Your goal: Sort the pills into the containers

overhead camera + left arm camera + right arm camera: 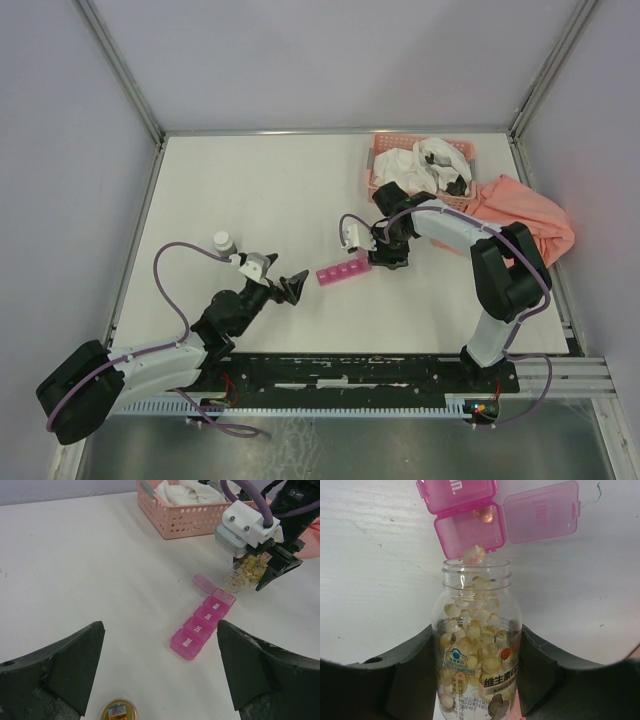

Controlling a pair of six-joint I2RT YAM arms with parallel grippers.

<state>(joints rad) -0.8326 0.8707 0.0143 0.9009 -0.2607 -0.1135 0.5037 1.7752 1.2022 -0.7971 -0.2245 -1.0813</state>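
Now: right jaws clamped on pill bottle (pixel 477 645), mouth at open pink compartment (pixel 462 537); left jaws wide apart.

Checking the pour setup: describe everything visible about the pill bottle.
The bottle is clear plastic, uncapped, packed with pale yellow softgels, bearing a printed label. The right pincer grips its body, tilting it so the mouth points at the open end compartment of the pink organizer, where one capsule lies; another sits at the mouth.
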